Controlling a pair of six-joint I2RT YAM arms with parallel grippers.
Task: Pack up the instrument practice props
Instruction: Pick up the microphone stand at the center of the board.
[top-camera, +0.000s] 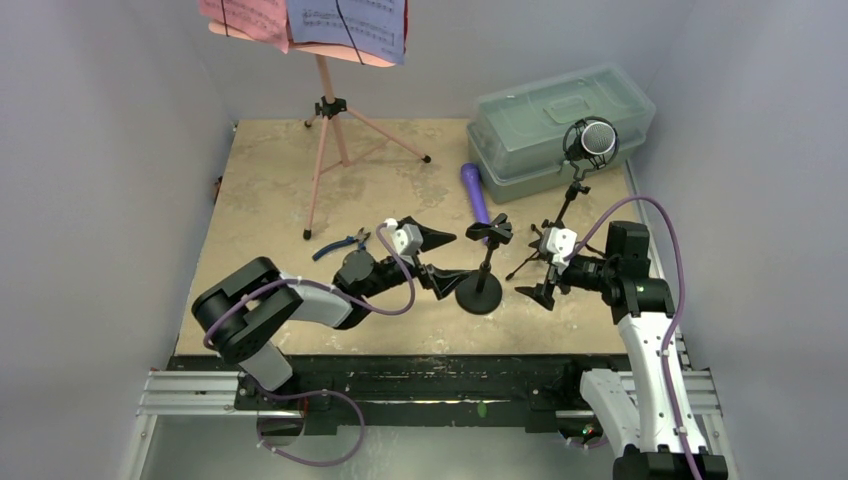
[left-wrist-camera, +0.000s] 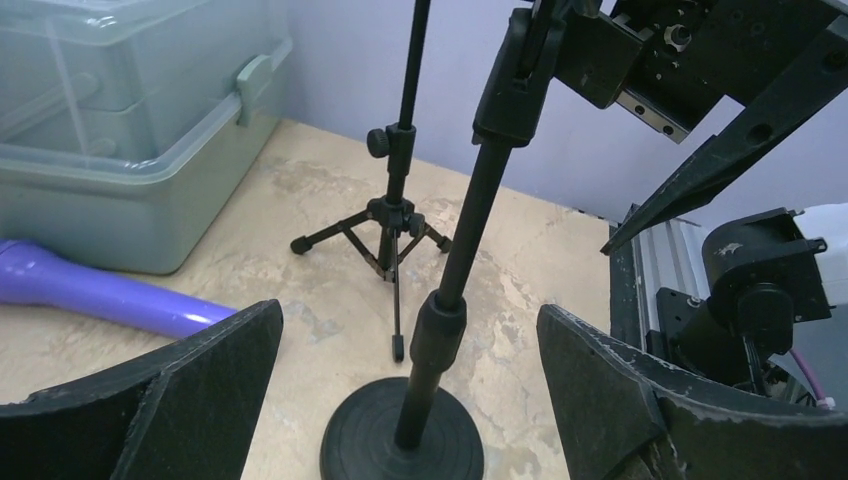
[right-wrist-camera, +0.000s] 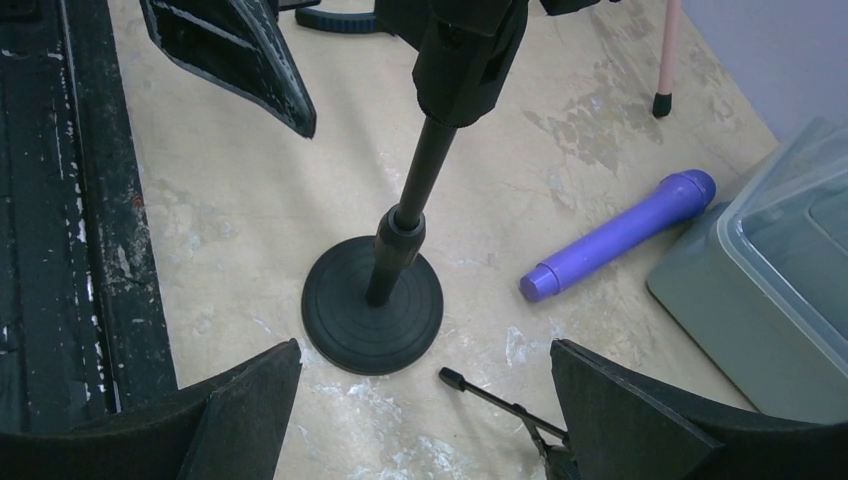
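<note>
The pink tripod music rack (top-camera: 325, 110) stands at the back left, with lavender-white sheets (top-camera: 345, 25) and pink sheets (top-camera: 245, 15) on its panel. The purple mic (top-camera: 476, 192) lies on the table; it also shows in the left wrist view (left-wrist-camera: 90, 290) and the right wrist view (right-wrist-camera: 620, 235). The black silver-headed mic (top-camera: 590, 142) sits on a black tripod support (top-camera: 560, 225). A black round-base support (top-camera: 480, 290) stands mid-table. My left gripper (top-camera: 452, 260) is open, its jaws just short of that support's pole (left-wrist-camera: 440, 320). My right gripper (top-camera: 537, 270) is open by the tripod's legs (right-wrist-camera: 490, 395).
A translucent greenish lidded box (top-camera: 560, 125) stands at the back right, next to the purple mic. Blue-handled pliers (top-camera: 340, 243) lie left of my left gripper. Grey walls close in the table on three sides. The two grippers face each other across the round-base support.
</note>
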